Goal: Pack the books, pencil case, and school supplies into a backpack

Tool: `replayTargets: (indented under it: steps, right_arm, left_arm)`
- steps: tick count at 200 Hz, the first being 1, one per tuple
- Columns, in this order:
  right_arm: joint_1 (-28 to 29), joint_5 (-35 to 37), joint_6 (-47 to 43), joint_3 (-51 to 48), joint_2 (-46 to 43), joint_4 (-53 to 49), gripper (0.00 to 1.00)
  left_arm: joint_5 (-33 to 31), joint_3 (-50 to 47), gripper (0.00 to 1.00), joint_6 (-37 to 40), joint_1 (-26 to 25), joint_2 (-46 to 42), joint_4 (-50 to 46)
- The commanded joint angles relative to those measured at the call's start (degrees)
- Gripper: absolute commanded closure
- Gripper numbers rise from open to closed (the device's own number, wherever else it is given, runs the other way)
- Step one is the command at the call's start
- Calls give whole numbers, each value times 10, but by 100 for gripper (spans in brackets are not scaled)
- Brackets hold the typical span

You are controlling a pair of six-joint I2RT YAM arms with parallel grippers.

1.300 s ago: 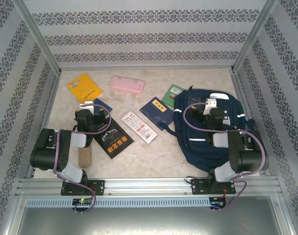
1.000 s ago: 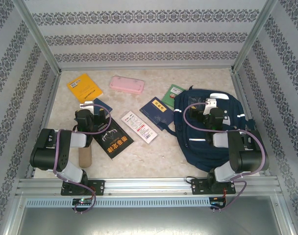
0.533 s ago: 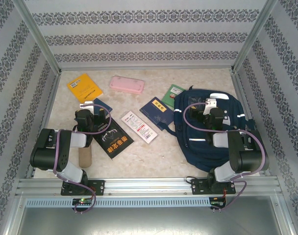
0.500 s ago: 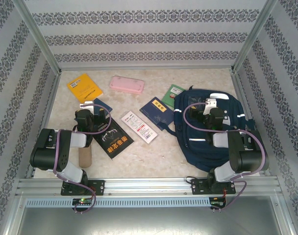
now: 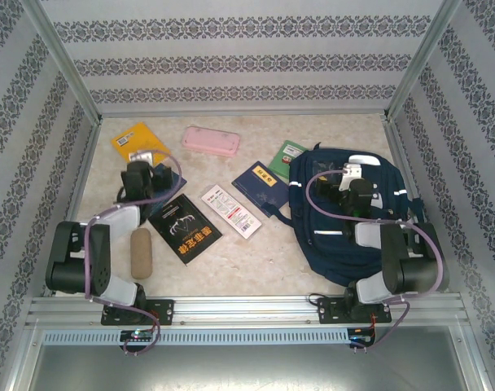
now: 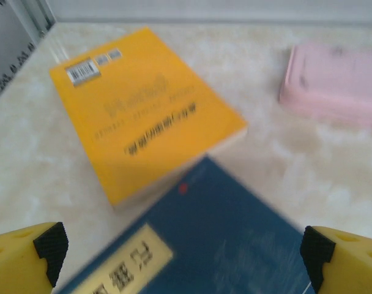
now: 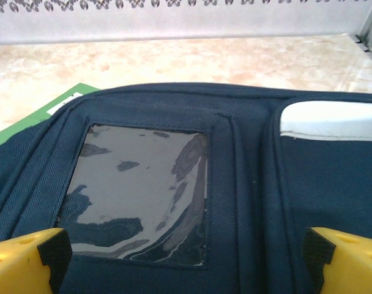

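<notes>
My left gripper (image 5: 143, 174) (image 6: 183, 260) hangs open over a navy blue book (image 6: 223, 239), with the yellow-orange book (image 5: 137, 144) (image 6: 143, 110) just beyond it. The pink pencil case (image 5: 210, 140) (image 6: 333, 86) lies further back. A black book (image 5: 185, 228), a white packet with red markings (image 5: 230, 211), a tan oblong piece (image 5: 140, 252), a second navy book (image 5: 262, 186) and a green book (image 5: 286, 155) (image 7: 33, 122) lie on the table. My right gripper (image 5: 353, 176) (image 7: 183, 260) is open above the backpack (image 5: 345, 224) (image 7: 247, 153), near its clear window pocket (image 7: 137, 190) and white patch (image 7: 330, 119).
The marble-look tabletop (image 5: 256, 261) is boxed in by patterned walls and metal posts (image 5: 64, 69). The backpack lies flat and looks zipped shut at the right. Bare tabletop lies at the front middle.
My left arm has stretched forward toward the yellow and navy books, uncovering the tan piece and the black book. The right arm has barely moved.
</notes>
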Motion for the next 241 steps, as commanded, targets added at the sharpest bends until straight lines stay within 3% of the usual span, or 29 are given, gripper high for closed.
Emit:
replayTargets:
  steps: [1,9,19,37,49,60,71,92,145,170,189,213,241]
  right_arm:
    - [-5,38,9,39,-66,-83,2]
    - [-5,51,19,40,-88,-95,2]
    - [-9,92,94,43,-118,-115,2]
    - [-28,131,230,80,-169,-242,2]
    - [-52,131,310,112,-191,-341,2]
    - [-78,90,370,140,-203,-425,2]
    - [-91,49,383,152,-211,-468,2]
    - [-90,34,390,164,-236,-576,2]
    - [-60,54,382,141,-285,-814,2]
    - [6,28,404,114,-279,-821,2]
    - [66,-4,440,85,-253,-770,2]
    - [157,-34,486,83,-185,-682,2]
    - [247,-50,511,147,-77,-601,2]
  left_arm:
    - [-10,84,0,-73,5,-48,-209]
    - [-2,103,1,-98,5,-59,-237]
    - [0,131,1,-137,5,-69,-276]
    - [-5,193,1,-209,6,-73,-375]
    - [28,221,0,-214,6,-70,-410]
    - [51,229,0,-231,6,-71,-428]
    - [79,230,0,-240,6,-73,-434]
    - [111,227,0,-261,3,-78,-441]
    - [121,232,0,-266,-22,-76,-457]
    - [126,242,0,-258,-27,-63,-463]
    - [128,239,0,-252,-30,-55,-457]
    - [134,238,0,-251,-33,-44,-456]
    - [137,233,0,-239,-36,-37,-459]
